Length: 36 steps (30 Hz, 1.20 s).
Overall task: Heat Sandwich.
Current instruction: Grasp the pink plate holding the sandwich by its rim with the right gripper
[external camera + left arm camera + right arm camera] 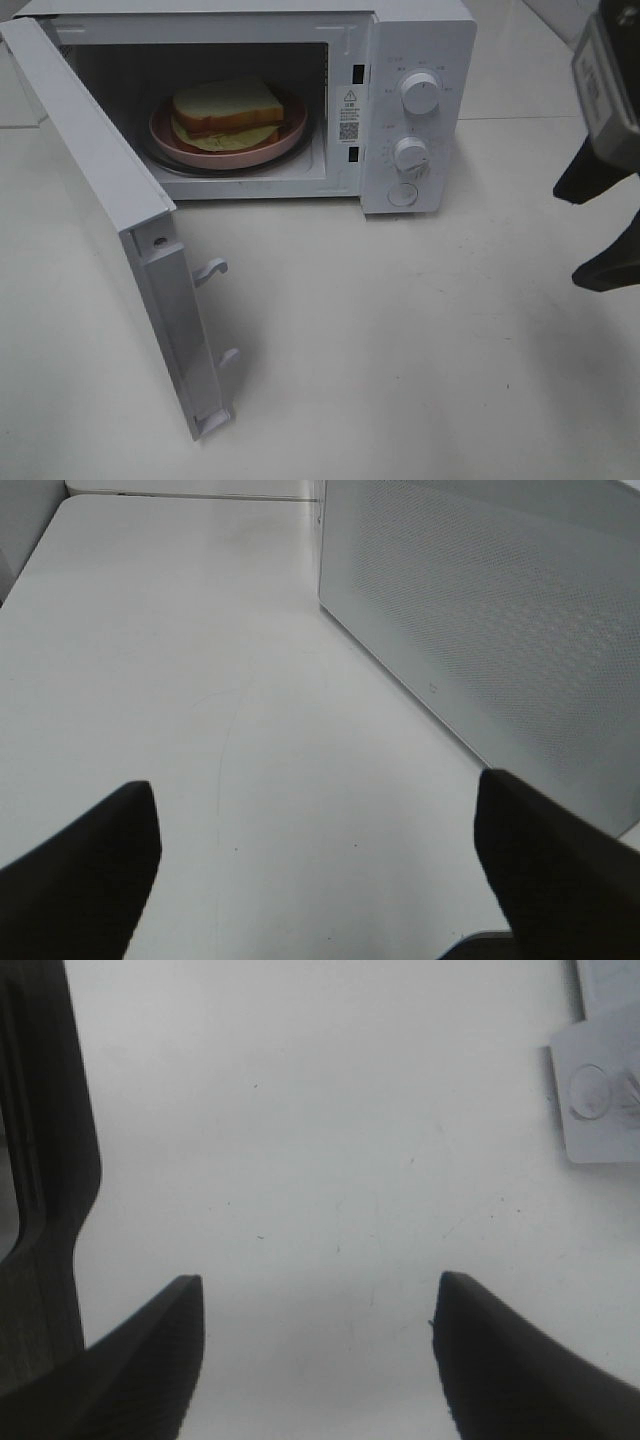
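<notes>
The sandwich (228, 112) lies on a round pink plate (168, 138) inside the white microwave (420, 40). The microwave's door (100, 190) is swung wide open toward the front left. At the right edge of the exterior high view my right gripper (600, 222) hovers open and empty over the table, well right of the microwave. In its wrist view the right gripper (320, 1360) shows only bare table between its fingers. My left gripper (315, 880) is open and empty. It faces the perforated outer face of the door (500, 620). The left arm is outside the exterior high view.
The microwave's front panel has two knobs (420, 92) (411, 153) and a round button (402, 194). Two latch hooks (212, 268) stick out of the door's edge. The right wrist view shows a dark part (40, 1160) at one side and the panel's lower corner (600, 1100).
</notes>
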Motion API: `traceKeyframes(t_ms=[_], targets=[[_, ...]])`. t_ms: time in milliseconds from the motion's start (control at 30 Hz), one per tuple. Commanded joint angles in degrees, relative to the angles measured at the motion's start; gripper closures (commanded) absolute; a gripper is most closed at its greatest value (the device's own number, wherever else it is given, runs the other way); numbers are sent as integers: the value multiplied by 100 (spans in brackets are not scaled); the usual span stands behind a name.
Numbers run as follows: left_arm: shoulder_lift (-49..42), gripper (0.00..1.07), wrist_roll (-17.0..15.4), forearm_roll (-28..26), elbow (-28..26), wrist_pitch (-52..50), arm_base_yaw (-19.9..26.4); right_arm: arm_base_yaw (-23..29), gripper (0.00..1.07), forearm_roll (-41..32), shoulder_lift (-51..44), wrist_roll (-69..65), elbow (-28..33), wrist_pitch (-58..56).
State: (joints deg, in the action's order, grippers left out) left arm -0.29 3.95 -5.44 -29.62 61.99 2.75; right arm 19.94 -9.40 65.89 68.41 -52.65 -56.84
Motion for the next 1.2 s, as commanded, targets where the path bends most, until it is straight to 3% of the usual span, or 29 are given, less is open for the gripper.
traceKeyframes(t_ms=[33,233,633,1000,1200], targets=[[-40,26,-34,-6,6,-74,-34,344,42,458,246,155,-46,166],[-40,26,-34,-6,6,-74,-34,756,43,573,831,155,-476,218],[-40,26,-34,-6,6,-74,-34,1627,43,733,2848,155,-2406,218],[-40,26,-34,-6,6,-74,-34,1862,45,682,4652,126,-4246,235],[-40,26,-34,-6,6,-74,-34,1891,47,699,5094,138,-4698,298]])
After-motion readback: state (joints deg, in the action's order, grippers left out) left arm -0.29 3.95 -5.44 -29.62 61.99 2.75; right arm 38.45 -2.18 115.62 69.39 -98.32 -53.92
